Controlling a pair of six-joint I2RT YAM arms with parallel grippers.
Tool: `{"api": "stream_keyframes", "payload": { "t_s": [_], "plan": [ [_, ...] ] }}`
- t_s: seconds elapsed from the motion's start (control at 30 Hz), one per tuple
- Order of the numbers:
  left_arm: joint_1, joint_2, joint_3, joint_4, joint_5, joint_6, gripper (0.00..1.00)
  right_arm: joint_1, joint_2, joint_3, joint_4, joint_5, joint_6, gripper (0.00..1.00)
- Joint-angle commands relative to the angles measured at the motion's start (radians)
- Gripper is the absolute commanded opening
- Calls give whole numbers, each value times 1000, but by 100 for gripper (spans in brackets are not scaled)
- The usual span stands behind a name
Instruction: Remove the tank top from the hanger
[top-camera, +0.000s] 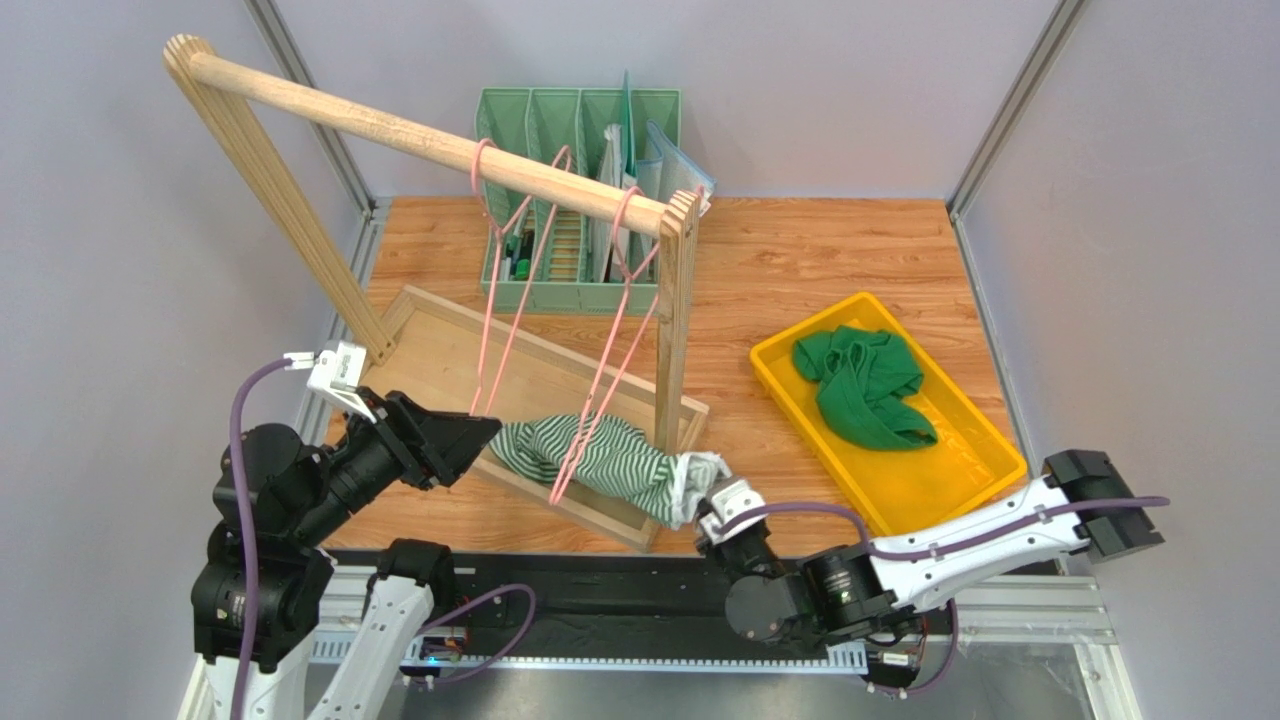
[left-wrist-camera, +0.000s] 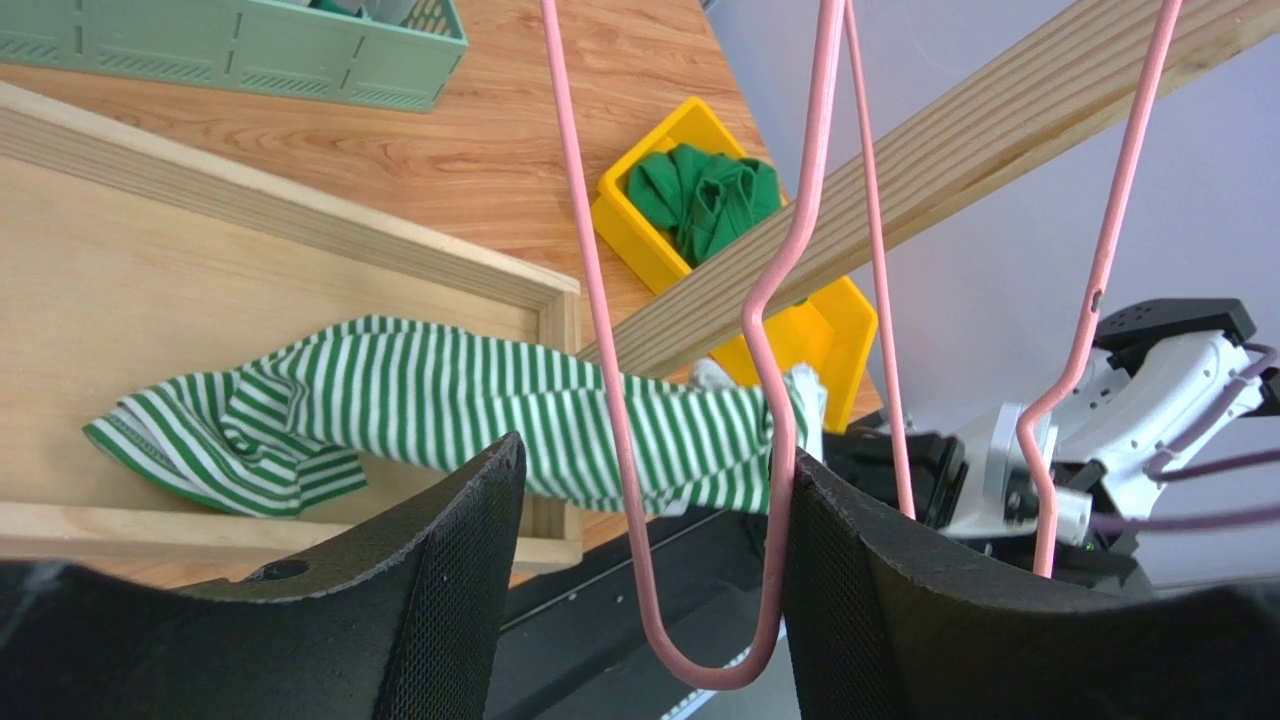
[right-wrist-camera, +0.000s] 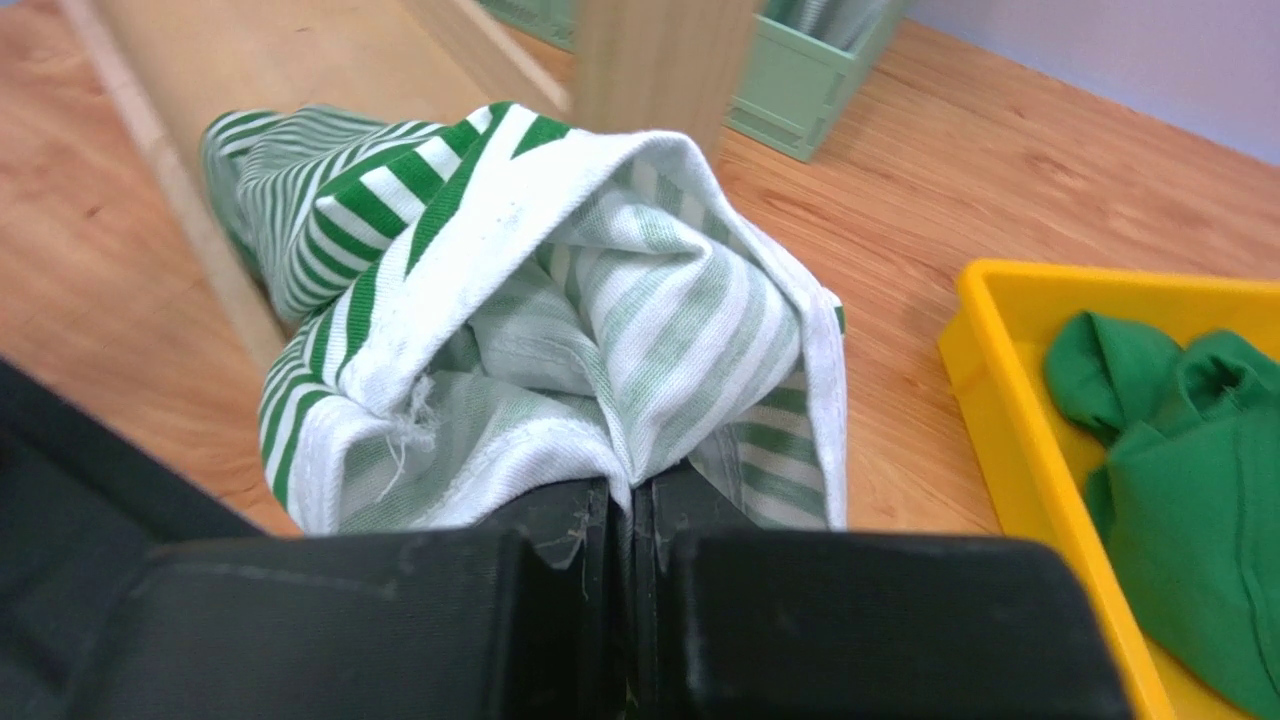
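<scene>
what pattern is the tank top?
Green and white stripes on the tank top, clearest in the left wrist view.

- Two pink hangers (top-camera: 481, 165) hang from the rod (top-camera: 376, 128) in front of you.
- The striped top (top-camera: 601, 455) lies partly in the rack base (top-camera: 436, 338) and reaches out over its right end.
- Your left gripper (top-camera: 478, 435) sits by the hangers, high above the top.
- Your right gripper (top-camera: 694, 503) touches its white right end.
- To your right, a green cloth (top-camera: 864, 387) lies in the yellow tray (top-camera: 977, 450).
</scene>
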Motion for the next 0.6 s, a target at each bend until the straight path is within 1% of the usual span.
{"api": "stream_keyframes", "payload": {
  "t_s": [0.0,0.03,0.07,0.13,0.17,0.23,0.27,0.3,0.33,0.37,0.43,0.47,0.53,0.57],
  "plan": [
    [-1,-8,7,30,9,6,66,-113,-109,-3,-183,57,136,0],
    [1,-8,8,29,7,6,66,-141,-139,12,-216,49,150,0],
    [1,-9,15,26,9,7,66,-206,-158,20,-237,14,156,0],
    [-1,-11,24,13,1,7,66,-288,-205,32,-283,-46,155,0],
    [1,-17,36,7,-5,6,66,-366,-224,45,-291,-104,152,0],
    [1,-22,54,-8,-14,6,66,-444,-265,58,-291,-173,127,0],
    [1,-29,77,-16,-31,7,66,-521,-273,75,-290,-220,121,0],
    [1,-31,91,-25,-40,10,66,-563,-279,89,-287,-254,111,0],
    [1,-34,103,-42,-53,15,66,-605,-281,101,-287,-291,92,0],
    [1,-42,125,-49,-76,16,66,-686,-276,132,-288,-357,84,0],
    [1,-49,143,-66,-97,22,66,-757,-265,166,-287,-411,69,0],
    [1,-57,157,-71,-114,24,66,-812,-249,189,-288,-458,63,0],
    [1,-63,168,-85,-131,30,66,-853,-222,255,-287,-479,46,0],
    [1,-65,177,-92,-143,36,66,-894,-196,278,-287,-489,28,0]
  ]
}}
